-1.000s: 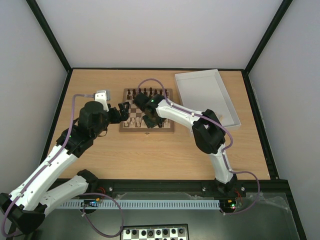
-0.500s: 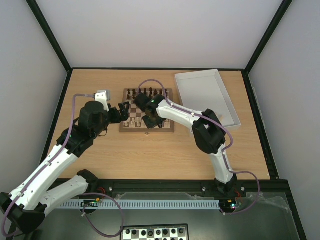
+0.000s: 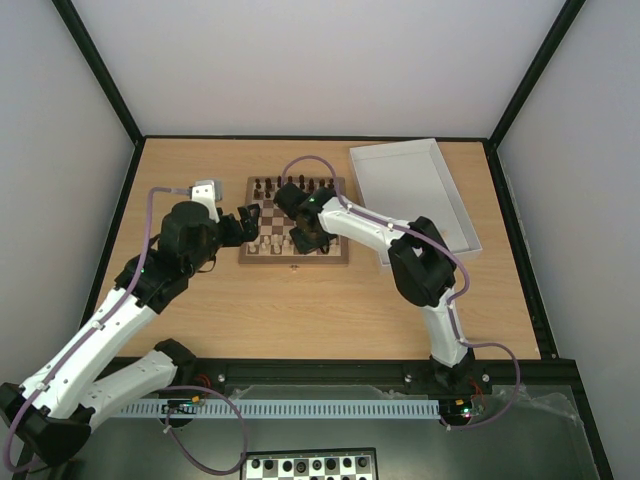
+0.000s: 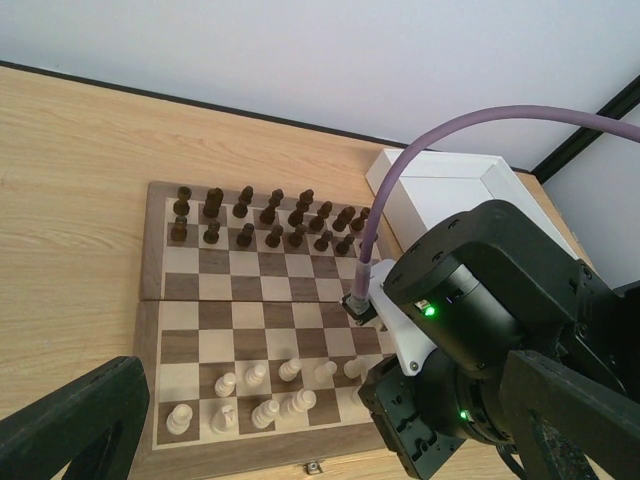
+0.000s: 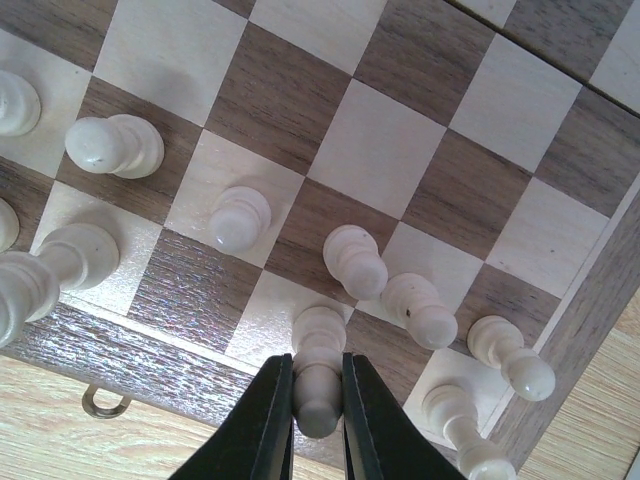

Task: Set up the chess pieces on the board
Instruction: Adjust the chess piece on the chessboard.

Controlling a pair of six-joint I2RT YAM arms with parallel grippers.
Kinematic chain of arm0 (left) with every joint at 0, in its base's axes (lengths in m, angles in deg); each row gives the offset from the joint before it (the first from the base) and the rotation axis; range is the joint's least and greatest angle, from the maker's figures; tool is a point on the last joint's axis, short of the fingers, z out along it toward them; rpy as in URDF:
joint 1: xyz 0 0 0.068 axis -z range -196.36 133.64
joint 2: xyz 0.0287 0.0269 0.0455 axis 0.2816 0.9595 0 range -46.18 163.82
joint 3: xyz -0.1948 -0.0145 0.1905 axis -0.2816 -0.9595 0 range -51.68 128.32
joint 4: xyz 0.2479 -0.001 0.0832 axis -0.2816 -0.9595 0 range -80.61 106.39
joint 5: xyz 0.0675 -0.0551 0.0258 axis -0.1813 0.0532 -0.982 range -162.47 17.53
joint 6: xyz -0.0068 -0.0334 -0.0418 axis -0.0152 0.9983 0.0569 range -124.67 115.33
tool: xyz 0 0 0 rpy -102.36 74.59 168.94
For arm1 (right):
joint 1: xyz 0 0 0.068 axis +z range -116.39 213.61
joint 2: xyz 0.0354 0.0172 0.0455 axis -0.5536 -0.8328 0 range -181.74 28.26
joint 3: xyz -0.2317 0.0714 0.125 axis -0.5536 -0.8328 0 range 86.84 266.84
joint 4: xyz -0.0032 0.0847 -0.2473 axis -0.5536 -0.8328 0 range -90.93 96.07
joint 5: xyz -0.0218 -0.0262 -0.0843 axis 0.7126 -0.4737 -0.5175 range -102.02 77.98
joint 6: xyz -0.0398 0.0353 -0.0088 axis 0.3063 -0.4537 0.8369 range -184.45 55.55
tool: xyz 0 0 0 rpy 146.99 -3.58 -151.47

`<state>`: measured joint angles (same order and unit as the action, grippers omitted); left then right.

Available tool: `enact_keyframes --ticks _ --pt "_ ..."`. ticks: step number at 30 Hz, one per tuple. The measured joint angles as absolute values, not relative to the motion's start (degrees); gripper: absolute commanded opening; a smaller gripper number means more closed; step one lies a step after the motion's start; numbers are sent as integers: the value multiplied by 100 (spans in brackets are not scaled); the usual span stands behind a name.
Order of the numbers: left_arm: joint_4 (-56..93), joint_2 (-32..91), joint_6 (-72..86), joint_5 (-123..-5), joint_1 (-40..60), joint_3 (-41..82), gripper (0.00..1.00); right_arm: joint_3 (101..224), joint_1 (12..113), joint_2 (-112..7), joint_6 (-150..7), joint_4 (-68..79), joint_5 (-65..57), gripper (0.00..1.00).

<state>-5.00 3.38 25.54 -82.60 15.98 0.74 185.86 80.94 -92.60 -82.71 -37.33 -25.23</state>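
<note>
The wooden board (image 3: 262,257) lies mid-table, also in the left wrist view (image 4: 200,300) and right wrist view (image 5: 390,140). Several cream chess pieces (image 4: 250,390) stand on its two near rows; dark pieces (image 4: 260,215) fill the far rows. My right gripper (image 5: 317,420) is shut on a cream piece (image 5: 318,375) whose base rests on a light square of the near row. In the top view that gripper (image 3: 305,240) is over the board's near right part. My left gripper (image 3: 247,224) hovers at the board's left edge, fingers (image 4: 70,425) spread wide and empty.
A white rectangular tray (image 3: 455,195) lies to the right of the board, also in the left wrist view (image 4: 440,190). A black-and-white checkered board (image 3: 310,466) sits below the table's near edge. A metal latch (image 5: 105,404) is on the board's near edge.
My right gripper has shifted slightly right and toward the far side over the board's near right squares. The left arm has not moved.
</note>
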Motion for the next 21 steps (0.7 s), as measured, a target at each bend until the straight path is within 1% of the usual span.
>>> enact_keyframes --ticks 17,21 --pt "-493 395 2559 -8258 1598 74 100 18453 8070 -9171 -8264 -3573 -2213 12" --pt "-465 416 2557 -8258 1598 74 99 18436 8070 -9164 -8254 -3551 -2163 23"
